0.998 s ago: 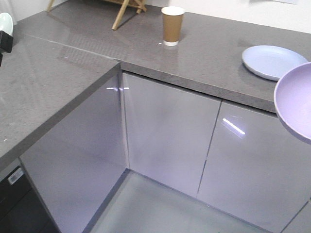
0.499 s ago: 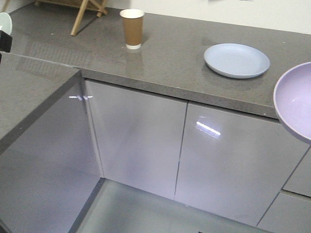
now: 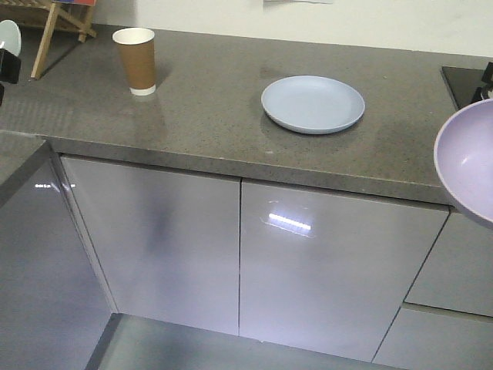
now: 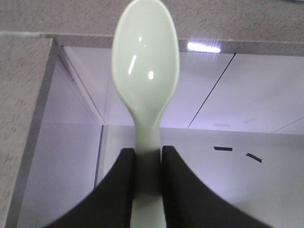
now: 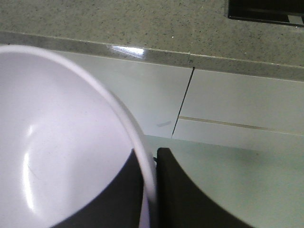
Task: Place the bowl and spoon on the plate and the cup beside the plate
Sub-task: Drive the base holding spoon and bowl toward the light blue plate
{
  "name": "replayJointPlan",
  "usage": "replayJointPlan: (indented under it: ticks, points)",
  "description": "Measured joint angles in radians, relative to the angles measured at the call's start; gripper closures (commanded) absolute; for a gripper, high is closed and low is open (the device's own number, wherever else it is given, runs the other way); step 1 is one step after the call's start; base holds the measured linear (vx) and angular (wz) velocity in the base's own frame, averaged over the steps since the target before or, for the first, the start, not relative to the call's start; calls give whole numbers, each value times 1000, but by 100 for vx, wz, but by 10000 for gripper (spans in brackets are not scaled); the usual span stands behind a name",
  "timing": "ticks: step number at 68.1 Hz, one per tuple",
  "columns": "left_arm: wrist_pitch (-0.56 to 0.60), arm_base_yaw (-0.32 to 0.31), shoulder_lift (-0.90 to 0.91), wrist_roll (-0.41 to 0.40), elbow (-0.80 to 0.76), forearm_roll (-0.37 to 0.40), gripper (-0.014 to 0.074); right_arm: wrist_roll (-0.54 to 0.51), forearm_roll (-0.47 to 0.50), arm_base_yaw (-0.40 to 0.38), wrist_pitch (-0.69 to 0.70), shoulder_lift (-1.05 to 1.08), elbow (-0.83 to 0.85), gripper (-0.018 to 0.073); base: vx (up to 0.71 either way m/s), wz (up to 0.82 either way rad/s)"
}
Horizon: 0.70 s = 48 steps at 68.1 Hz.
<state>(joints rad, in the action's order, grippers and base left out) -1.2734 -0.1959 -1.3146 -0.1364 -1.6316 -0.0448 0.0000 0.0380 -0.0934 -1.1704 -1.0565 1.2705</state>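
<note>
- The plate (image 3: 313, 104) is round and pale blue-lavender with a shallow raised rim. It lies flat on the grey speckled bench (image 3: 208, 116).
- The cup (image 3: 135, 60) is brown paper with a white rim and a white base band. It stands upright on the bench, well to the left of the plate.
- The bowl (image 3: 468, 162) is glossy lavender. In the front view it is tilted at the right edge, held in the air out in front of the bench edge and above the cabinet doors (image 3: 331, 270).
- In the front view the spoon (image 3: 8, 35) is only a pale sliver at the left edge, above a dark part of the arm.
- The left wrist view shows more of the spoon: a mint-green oval head with light glints and part of a flat handle.
- The left jaws are clamped on that handle, one dark jaw on each side, with the head sticking out past their tips.
- The right wrist view shows the grip that the front view cuts off. The right jaws pinch the bowl's rim, one jaw inside the wall and one outside.
- That view also shows a black hob (image 5: 266, 9) set into the bench. The front view catches only its corner.
</note>
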Motion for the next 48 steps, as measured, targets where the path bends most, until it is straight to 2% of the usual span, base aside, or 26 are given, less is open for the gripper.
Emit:
replayJointPlan:
  ticks: [48]
  points:
    - [0,0,0,0,0,0,603,0,0,0,0,0,0,566,20,-16]
